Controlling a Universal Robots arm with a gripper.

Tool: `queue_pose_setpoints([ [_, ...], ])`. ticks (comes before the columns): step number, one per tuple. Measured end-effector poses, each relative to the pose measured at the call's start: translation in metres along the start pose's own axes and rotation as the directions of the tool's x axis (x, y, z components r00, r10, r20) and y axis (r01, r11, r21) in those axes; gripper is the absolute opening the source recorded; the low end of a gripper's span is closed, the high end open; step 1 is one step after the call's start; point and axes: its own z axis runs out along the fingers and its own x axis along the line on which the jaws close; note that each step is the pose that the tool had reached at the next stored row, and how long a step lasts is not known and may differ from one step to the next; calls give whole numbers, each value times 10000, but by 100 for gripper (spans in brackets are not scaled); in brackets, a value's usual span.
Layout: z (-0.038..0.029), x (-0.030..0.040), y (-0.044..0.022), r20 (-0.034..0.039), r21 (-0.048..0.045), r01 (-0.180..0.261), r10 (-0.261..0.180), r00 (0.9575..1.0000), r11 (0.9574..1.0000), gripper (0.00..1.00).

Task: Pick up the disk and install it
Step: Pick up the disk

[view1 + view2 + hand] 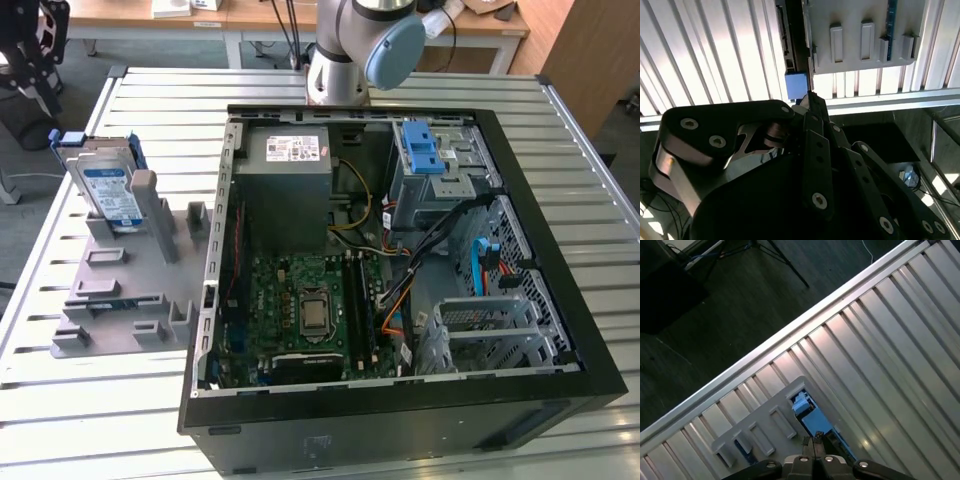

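**Item:** disk
**Loc:** upright in slot of grey holder. On surface at exterior view's left. Just beside open PC case, outside it.
**Cond:** label side out, blue rails on edges. Not gripped, not installed.

**Item:** gripper
**State:** closed right up in both wrist views, fingertips pressed together, nothing betw. them.
**Pos:** above disk's top edge, apart from it. Blue rail end just past the tips in the second wrist view.

**Item:** case interior
- PSU at far side.
- Blue latch on cage at far corner, exterior view's right.
- Grey open bay at near corner, same side.
- Cables draped across, betw. cage and board.

**Risks (est.):**
- Descent w/ fingers closed: knock on top edge, disk tipped or wedged in slot.
- Grasp off-centre or on plastic rail: flex, slip, twist in hold.
- Tight slot, holder fixing not visible: holder dragged up w/ disk.
- Cables across route inside case: snag, pulled connector.
- Rails skewed vs. bay guides: jam, half-seated disk.
- Approach angle off at case rim: clipped disk corner.
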Motion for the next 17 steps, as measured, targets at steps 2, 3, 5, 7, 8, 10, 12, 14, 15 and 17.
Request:
queue_pose_setpoints([
  [2, 6, -1, 0, 38, 58, 182, -183, 9998, 9998, 11],
  [3, 8, -1, 0, 56, 87, 273, -273, 9996, 9996, 11],
  [5, 13, -1, -1, 66, 109, 554, -555, 9984, 9984, 11],
  [7, 17, -1, 0, 50, 103, 927, -927, 9957, 9956, 11],
  [8, 19, -1, 0, 44, 99, 1106, -1106, 9939, 9938, 11],
  [10, 23, -1, 0, 29, 89, 1462, -1462, 9893, 9892, 11],
  [12, 25, 0, 0, 15, 79, 1827, -1827, 9832, 9831, 11],
  [14, 27, 0, 0, 3, 70, 2168, -2168, 9762, 9762, 11],
  [15, 27, 0, 0, -5, 63, 2341, -2341, 9722, 9722, 11],
  [17, 29, 0, -1, -13, 57, 2519, -2519, 9678, 9677, 11],
])
